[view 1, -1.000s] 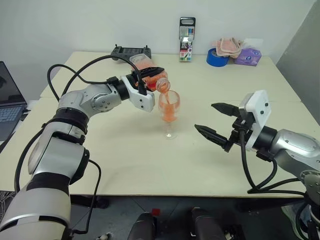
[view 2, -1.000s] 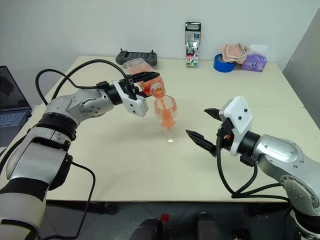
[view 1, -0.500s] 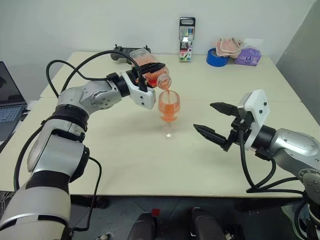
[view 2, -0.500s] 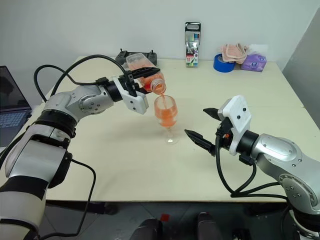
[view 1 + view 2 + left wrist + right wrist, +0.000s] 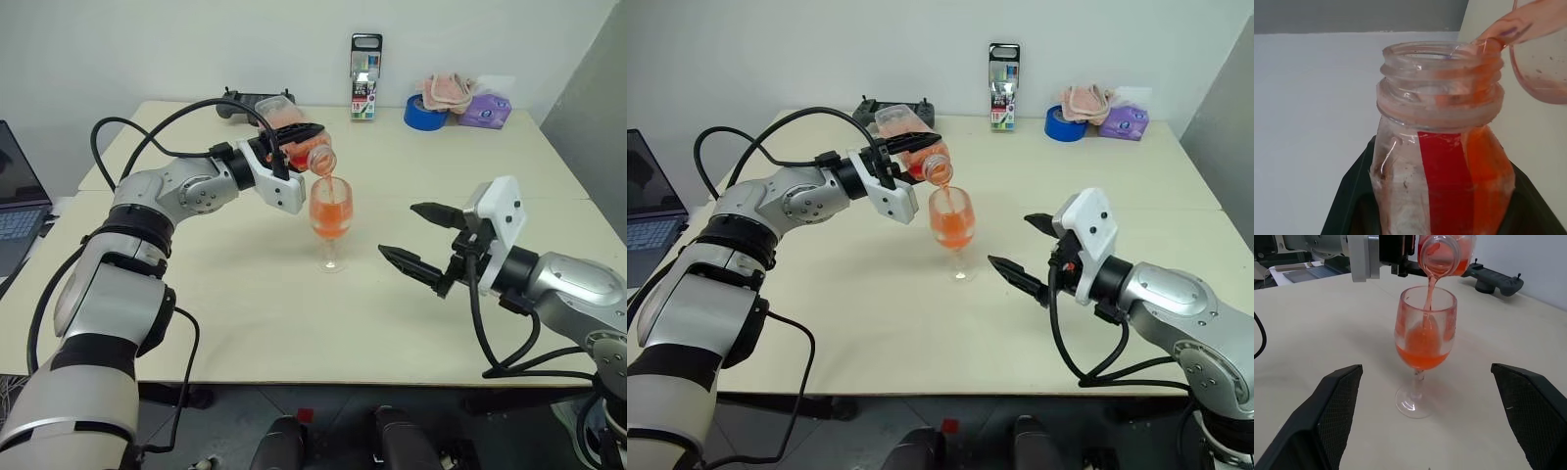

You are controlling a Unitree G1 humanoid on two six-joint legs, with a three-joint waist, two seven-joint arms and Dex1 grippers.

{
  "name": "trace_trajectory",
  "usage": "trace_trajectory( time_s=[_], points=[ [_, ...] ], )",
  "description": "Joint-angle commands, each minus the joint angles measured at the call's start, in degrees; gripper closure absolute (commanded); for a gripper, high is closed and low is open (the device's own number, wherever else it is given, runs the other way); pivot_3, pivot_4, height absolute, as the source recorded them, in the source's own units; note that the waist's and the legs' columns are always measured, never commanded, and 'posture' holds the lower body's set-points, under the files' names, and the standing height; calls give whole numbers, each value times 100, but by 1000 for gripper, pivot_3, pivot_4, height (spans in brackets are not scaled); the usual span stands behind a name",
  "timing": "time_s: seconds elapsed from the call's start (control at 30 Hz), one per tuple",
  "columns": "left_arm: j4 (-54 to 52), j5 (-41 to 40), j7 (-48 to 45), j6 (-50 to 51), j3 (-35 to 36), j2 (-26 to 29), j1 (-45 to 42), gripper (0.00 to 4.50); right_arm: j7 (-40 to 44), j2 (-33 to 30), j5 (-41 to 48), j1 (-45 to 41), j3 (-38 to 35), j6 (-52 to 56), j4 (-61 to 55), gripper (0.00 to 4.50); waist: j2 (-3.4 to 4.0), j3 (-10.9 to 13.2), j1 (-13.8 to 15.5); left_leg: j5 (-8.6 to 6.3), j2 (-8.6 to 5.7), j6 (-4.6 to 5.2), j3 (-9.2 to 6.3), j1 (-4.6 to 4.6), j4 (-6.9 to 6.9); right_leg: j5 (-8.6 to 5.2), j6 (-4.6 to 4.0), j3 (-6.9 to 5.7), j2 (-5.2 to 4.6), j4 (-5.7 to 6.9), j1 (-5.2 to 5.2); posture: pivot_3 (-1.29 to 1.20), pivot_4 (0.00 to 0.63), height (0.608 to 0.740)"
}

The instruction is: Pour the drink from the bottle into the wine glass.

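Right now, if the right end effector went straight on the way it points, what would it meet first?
Most likely the wine glass: in the wrist view it stands upright midway between the open right end effector's fingers, with bare table before it. Depth is hard to judge.

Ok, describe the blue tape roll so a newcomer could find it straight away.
Start at the cream rectangular table and look to its far edge, on the robot's right. There the round blue roll of tape lies flat, between the upright pack of coloured markers and the purple tissue pack. It is the only blue ring there, with a pink cloth behind it.
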Motion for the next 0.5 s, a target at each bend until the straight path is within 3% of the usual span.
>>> trace_trajectory(
  time_s=[0.03, 0.37, 0.43, 0.5],
  points=[
    [-61, -143, 12, 4, 59, 19, -120, 2714, -21, 11, 156, -152, -106, 47, -63, 0, 0, 0, 0, 0, 0, 0, 0, 0, 0, 0, 0, 0, 0, 0, 0, 0, 150, 740],
    [-73, -181, -46, 63, 89, -11, -138, 2714, -8, -15, 129, -218, -68, 14, -56, 0, 0, 0, -1, 0, 0, 0, 0, 0, 0, 0, 0, 0, 0, 1, 0, 0, 150, 740],
    [-21, -384, -200, 58, 174, -67, -123, 2714, 5, -17, 132, -234, -61, 11, -58, 0, 0, 0, -1, 0, 0, 0, 0, 0, 0, 0, 0, 0, 0, 1, 0, 0, 150, 740],
    [94, -1100, -796, 17, 435, -230, -60, 2714, 14, 5, 157, -271, -68, -3, -49, 0, 0, 0, 0, 0, -1, 0, -1, -1, 2, 0, 0, 0, 0, 1, 0, 0, 150, 740]
  ],
)
